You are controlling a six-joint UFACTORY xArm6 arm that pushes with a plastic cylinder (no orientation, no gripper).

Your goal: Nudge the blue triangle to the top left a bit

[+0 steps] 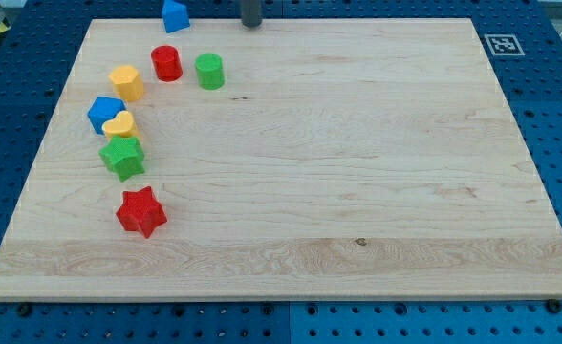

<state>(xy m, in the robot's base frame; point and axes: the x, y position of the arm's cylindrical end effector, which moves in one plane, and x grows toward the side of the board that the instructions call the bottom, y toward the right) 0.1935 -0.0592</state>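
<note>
At the near edge of the wooden board (291,268) nothing stands; the nearest piece is the red star (140,211), towards the board's near left corner. Going farther along the left edge come the green star (122,157), then the yellow heart (120,124), which appears to touch it, with a blue block (103,112) of unclear, faceted shape tucked just behind the heart. Farther still sits a yellow block (126,82), apparently hexagonal, then the red cylinder (166,63) and the green cylinder (209,71) side by side, near but apart. At the far edge, close to the far left corner, the blue triangle (175,15) sits right on the board's rim, partly cut off by the view's top, so its long axis cannot be made out. My tip (250,25) is a bare rod with nothing to open or hold; it touches no block and stands at the same far edge, to the view's right of the triangle with a clear gap between. That is the relation that matters: the triangle lies to the view's left of my tip, roughly level with it. To send it up and left, I judge the tip must first come round to the triangle's lower right side, and only a short push is wanted, since the block is already at the rim and could slide off.
</note>
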